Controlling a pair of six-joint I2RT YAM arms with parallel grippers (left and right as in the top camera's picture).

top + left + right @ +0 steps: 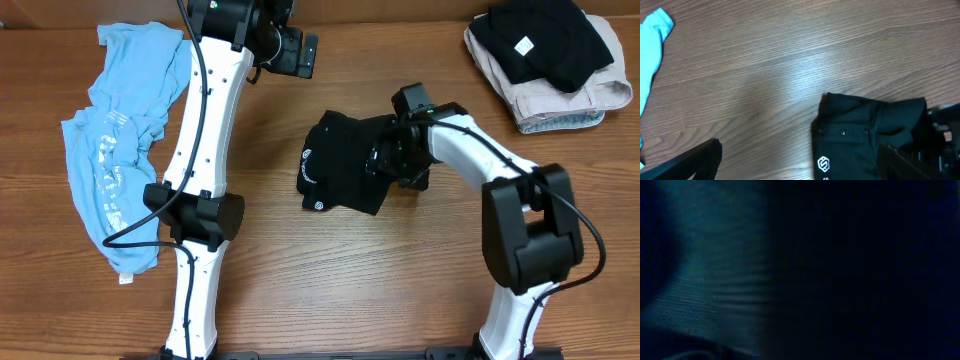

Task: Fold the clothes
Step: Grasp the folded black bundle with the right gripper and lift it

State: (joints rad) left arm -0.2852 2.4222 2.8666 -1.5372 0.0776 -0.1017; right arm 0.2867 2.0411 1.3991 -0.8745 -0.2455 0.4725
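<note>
Garments loose, two: blue shirt (112,150), black garment (335,178); left gripper (297,52) spread, right gripper (386,160) unclear.

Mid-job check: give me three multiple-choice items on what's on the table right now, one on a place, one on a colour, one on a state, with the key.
1. Where does the light blue shirt lie?
A. at the right edge
B. on the left side of the table, unfolded
C. in the middle

2. What colour is the top garment of the folded pile?
A. black
B. red
C. white

3. How is the left gripper?
A. shut on a shirt
B. shut on a black garment
C. open, holding nothing

Key:
1 B: the overhead view shows it rumpled at the left.
2 A: a black piece lies on beige ones.
3 C: the left wrist view shows its fingers wide apart over bare wood.
</note>
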